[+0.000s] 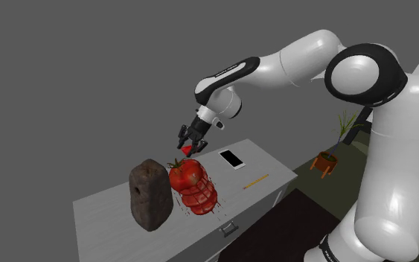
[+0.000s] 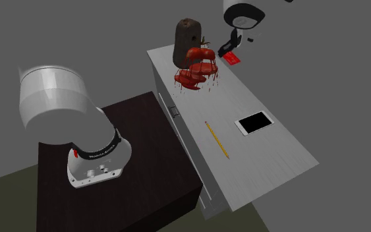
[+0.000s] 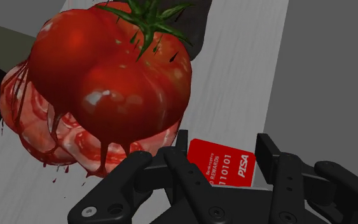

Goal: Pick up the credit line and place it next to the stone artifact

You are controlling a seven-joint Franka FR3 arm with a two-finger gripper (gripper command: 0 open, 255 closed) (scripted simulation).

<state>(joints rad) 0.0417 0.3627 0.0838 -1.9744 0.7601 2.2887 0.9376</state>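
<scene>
Sparse home room, grey walls (image 1: 66, 74), grey drawer cabinet (image 1: 107, 219) as worktop, potted plant (image 1: 327, 158) on olive floor (image 2: 2, 201)

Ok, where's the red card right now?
The red card is clasped in the gripper over the grey table, just above the tomato in the shoulder view, the dark stone further left.

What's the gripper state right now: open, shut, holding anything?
The gripper is shut on the red card, clasped between its fingers.

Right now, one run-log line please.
end effector: shut on red card | red card: beside tomato | stone: beside tomato | table: phone, pencil
</scene>
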